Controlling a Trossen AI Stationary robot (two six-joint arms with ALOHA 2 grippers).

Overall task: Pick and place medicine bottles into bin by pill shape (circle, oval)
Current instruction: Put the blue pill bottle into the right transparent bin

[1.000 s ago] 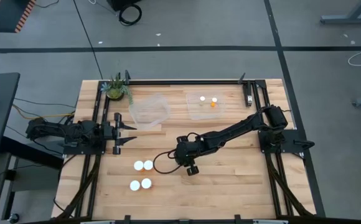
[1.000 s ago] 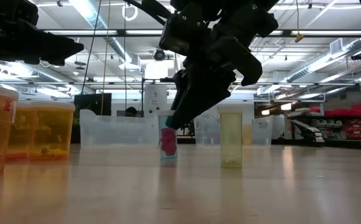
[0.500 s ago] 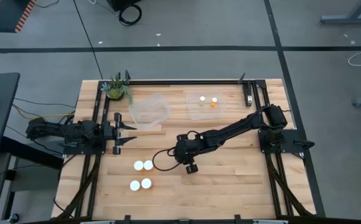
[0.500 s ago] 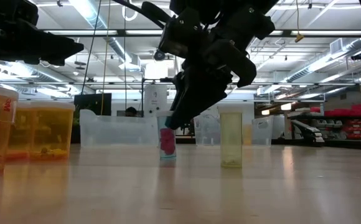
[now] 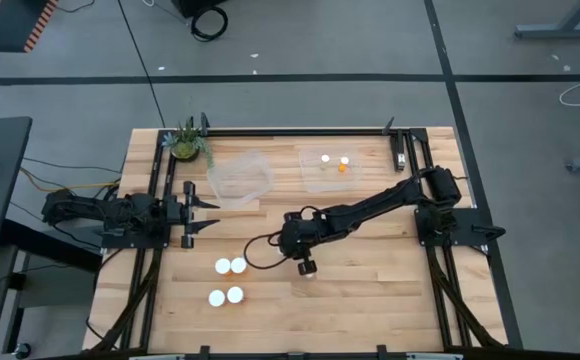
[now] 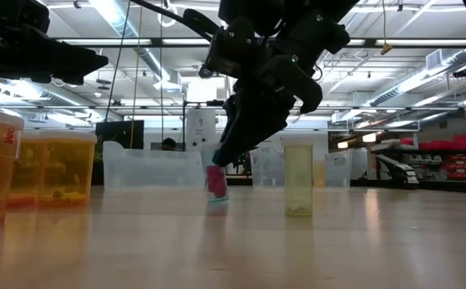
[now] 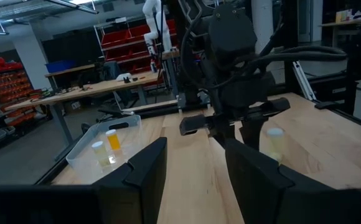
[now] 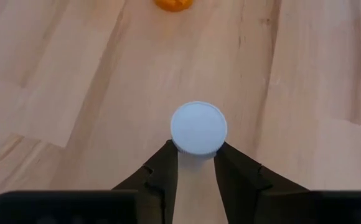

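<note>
A small bottle with a pink label [image 6: 217, 189] and a round white cap [image 8: 198, 127] leans mid-table; in the high view the right arm hides it. My right gripper [image 8: 196, 163] slants down onto its top and is shut on it; it also shows in the high view [image 5: 305, 263]. A pale yellow bottle [image 6: 298, 177] stands just beside it toward the near edge. Four wide-capped bottles [image 5: 223, 266] stand in a group to the left. My left gripper [image 5: 208, 211] waits open and empty at the table's left side. My right gripper has the pink-labelled bottle's top between its two fingers [image 8: 162, 171], just under the cap's rim [image 8: 182, 149]. The fingers slant down from the table's right. In the low view the near finger hides the cap. The bottle leans with its base [image 6: 217, 205] on the table.
A clear bin [image 5: 330, 184] at the far right holds small bottles [image 5: 324, 158]. A second clear bin [image 5: 240, 180] stands left of it. A green potted plant [image 5: 185, 143] stands at the far left corner. Bare wood lies toward the near right.
My right arm has shifted a little toward the table's far side, with its fingertips staying at the pink-labelled bottle's top. The bottle has tipped a little from upright.
</note>
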